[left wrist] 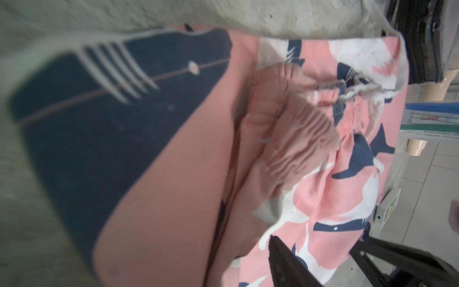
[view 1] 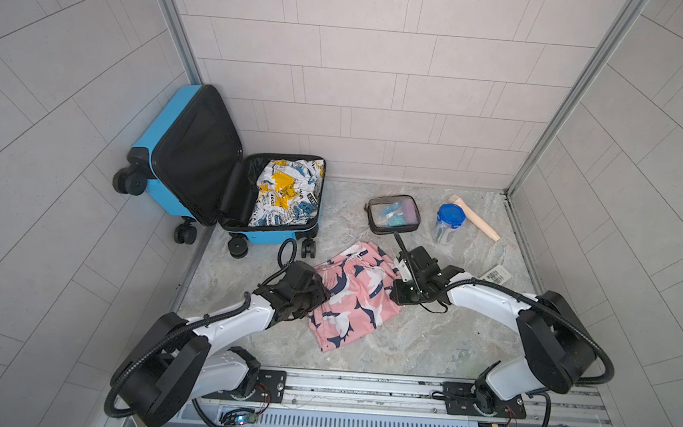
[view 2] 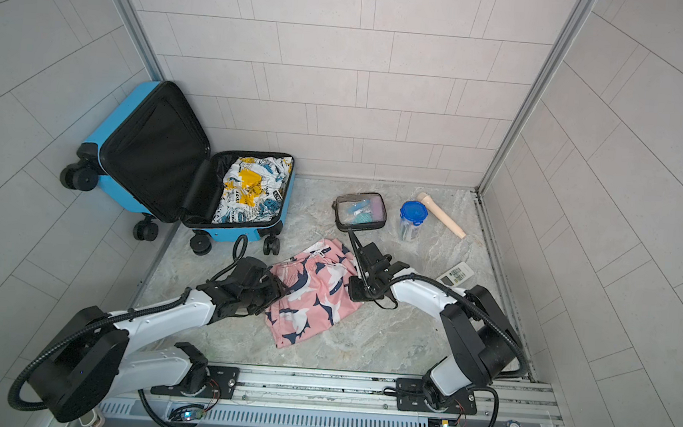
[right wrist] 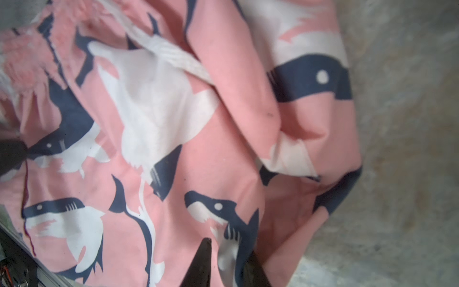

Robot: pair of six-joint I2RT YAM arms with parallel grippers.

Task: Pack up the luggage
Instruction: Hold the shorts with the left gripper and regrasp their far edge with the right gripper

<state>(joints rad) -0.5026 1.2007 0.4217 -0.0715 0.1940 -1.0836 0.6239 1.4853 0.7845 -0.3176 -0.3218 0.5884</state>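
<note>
The luggage (view 1: 210,162) lies open at the far left of the marble top (view 1: 404,344), lid raised, one printed shirt (view 1: 287,193) inside; you see it only in both top views. Your left gripper (left wrist: 318,242) stands open at the left edge of the one pair of pink shorts (view 1: 350,298). Your right gripper (right wrist: 228,251) pinches a fold at their right edge, which the right wrist view shows. Farther right sit one clear pouch (view 1: 392,215), one blue-lidded jar (view 1: 448,223), one cream stick (view 1: 475,219) and one remote (view 1: 495,275).
</note>
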